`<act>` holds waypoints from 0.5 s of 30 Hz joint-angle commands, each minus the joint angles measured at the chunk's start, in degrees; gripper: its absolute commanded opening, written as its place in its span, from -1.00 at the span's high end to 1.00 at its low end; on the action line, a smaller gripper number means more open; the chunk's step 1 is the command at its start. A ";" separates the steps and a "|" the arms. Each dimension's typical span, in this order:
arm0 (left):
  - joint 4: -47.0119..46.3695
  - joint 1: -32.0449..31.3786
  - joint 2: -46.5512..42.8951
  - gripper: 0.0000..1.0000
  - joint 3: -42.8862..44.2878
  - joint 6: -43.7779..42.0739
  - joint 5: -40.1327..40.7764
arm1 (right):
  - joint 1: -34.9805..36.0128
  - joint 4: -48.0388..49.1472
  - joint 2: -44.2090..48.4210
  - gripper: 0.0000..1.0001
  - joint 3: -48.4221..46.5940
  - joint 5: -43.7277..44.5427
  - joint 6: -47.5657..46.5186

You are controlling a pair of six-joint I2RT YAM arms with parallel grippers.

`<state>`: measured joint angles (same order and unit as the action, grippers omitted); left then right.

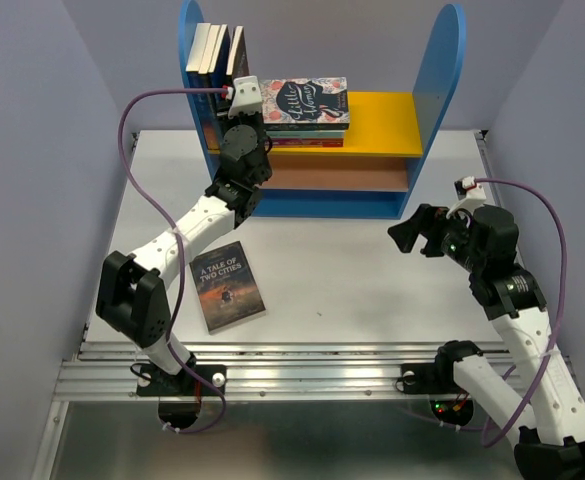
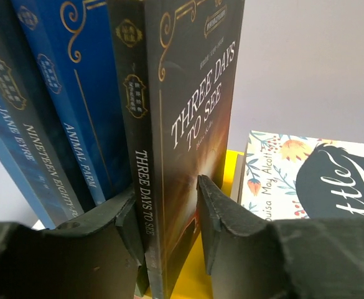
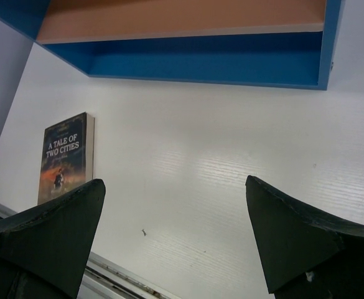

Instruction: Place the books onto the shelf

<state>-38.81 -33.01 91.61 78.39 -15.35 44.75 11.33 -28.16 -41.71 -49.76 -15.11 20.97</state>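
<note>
Several books [image 1: 212,48] stand upright at the left end of the shelf's [image 1: 440,75] yellow upper board [image 1: 384,122]. The rightmost of them is "Three Days to See" [image 2: 188,124], next to "Animal Farm" [image 2: 85,156] and "Jane Eyre" [image 2: 14,134]. My left gripper [image 2: 169,199] straddles its lower edge. The left pad lies against the spine, while the right pad stands a little off the cover, so the jaws are open. One more book, "A Tale of Two Cities" [image 1: 227,286], lies flat on the table, also seen in the right wrist view [image 3: 63,156]. My right gripper [image 1: 412,232] hovers wide open and empty over the table.
A flat stack topped by a floral cover [image 1: 305,104] lies on the yellow board just right of the upright books [image 2: 312,174]. The salmon middle board [image 3: 182,18] and blue base [image 3: 200,59] face the right gripper. A metal rail [image 1: 302,365] runs along the near edge.
</note>
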 commanded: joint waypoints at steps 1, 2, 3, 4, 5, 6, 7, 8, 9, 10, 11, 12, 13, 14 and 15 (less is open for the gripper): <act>-0.48 0.67 -3.55 0.07 0.97 1.91 0.78 | 0.18 1.00 0.14 -1.00 -0.16 -1.85 0.03; 0.04 0.58 -3.46 0.07 1.15 2.17 0.86 | 0.18 0.92 0.23 -1.00 -0.16 -1.94 0.12; 0.31 0.67 -3.55 0.07 1.41 2.43 0.86 | 0.18 1.00 0.32 -1.00 -0.08 -2.02 0.21; 0.57 0.50 -3.72 0.07 1.50 2.70 0.86 | 0.18 0.92 0.32 -1.00 -0.16 -2.02 0.21; 1.36 0.58 -3.90 0.07 1.68 3.48 0.60 | 0.18 0.92 0.32 -1.00 -0.16 -2.02 0.21; 1.89 0.50 -4.51 0.07 1.68 3.84 0.34 | 0.18 0.92 0.32 -1.00 -0.08 -2.11 0.21; 2.15 0.41 -4.77 0.05 1.59 4.36 0.25 | 0.18 1.00 0.32 -1.00 -0.08 -2.11 0.21; 2.77 0.41 -5.21 0.03 1.76 5.24 -0.62 | 0.18 1.00 0.23 -1.00 -0.16 -2.20 0.04; 3.03 0.23 -5.48 -0.02 1.85 5.60 -0.72 | 0.18 1.09 0.14 -1.00 -0.08 -2.37 0.03; 3.30 0.06 -5.65 -0.07 1.85 5.77 -0.81 | 0.18 1.09 0.05 -1.00 -0.08 -2.55 -0.05; 3.73 -0.03 -5.83 -0.11 1.94 5.95 -1.07 | 0.18 1.09 -0.12 -1.00 -0.08 -2.81 0.03; 3.91 -0.21 -6.01 -0.18 2.12 6.04 -1.07 | 0.18 1.18 -0.12 -1.00 0.01 -2.99 0.03; 4.18 -0.38 -6.18 -0.19 2.29 6.04 -1.16 | 0.18 1.18 -0.12 -1.00 0.10 -3.08 0.03; 4.70 -0.64 -6.27 -0.19 2.64 5.95 -1.16 | 0.18 1.27 -0.03 -1.00 0.10 -3.17 0.03; 4.88 -0.82 -6.53 -0.19 2.65 5.86 -1.07 | 0.18 1.36 0.14 -1.00 0.36 -3.17 0.12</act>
<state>-33.04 -33.45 89.03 78.39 -10.31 42.37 11.33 -28.14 -41.93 -49.76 -17.19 21.19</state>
